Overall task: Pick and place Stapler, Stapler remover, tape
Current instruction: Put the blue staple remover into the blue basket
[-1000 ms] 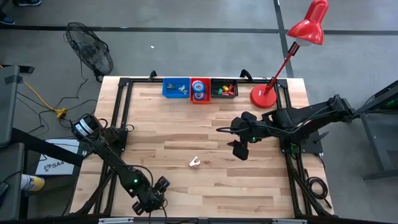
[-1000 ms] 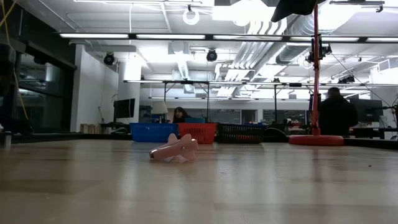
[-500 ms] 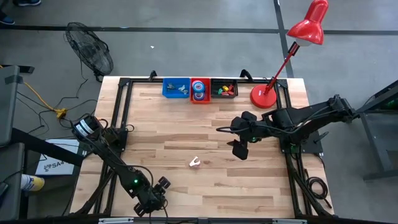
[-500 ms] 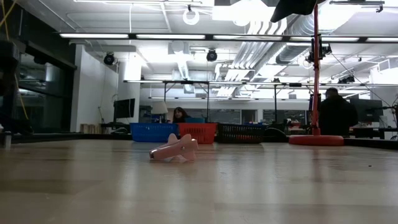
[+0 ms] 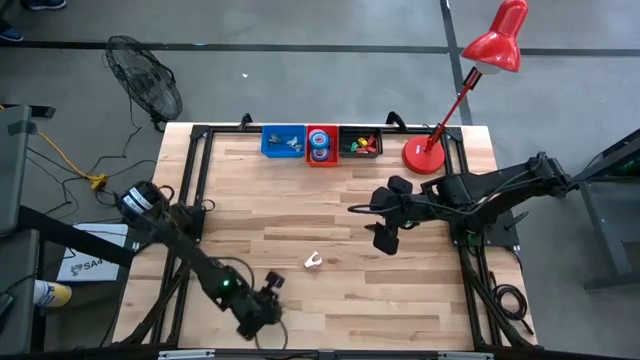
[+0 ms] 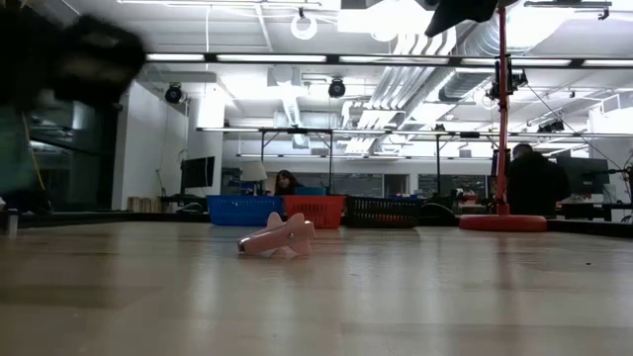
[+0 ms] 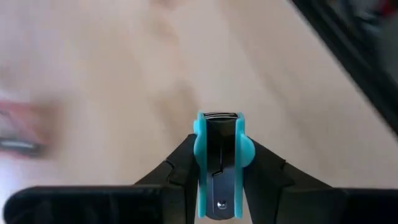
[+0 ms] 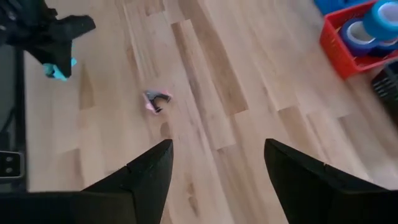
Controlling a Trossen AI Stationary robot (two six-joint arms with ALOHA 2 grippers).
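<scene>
One small pink claw-shaped staple remover (image 5: 313,262) lies loose mid-table, at about seven o'clock from the empty, wide-open right gripper (image 5: 384,240), the farther one, while the left gripper (image 5: 268,297), at the remover's seven o'clock, clamps a turquoise-and-black stapler (image 7: 219,165)

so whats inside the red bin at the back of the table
The red bin holds blue tape rolls, at least two, hollow centres up; another is cut off at the right wrist view's edge. Whatever lies beneath them, and the bin's floor, is covered.
</scene>
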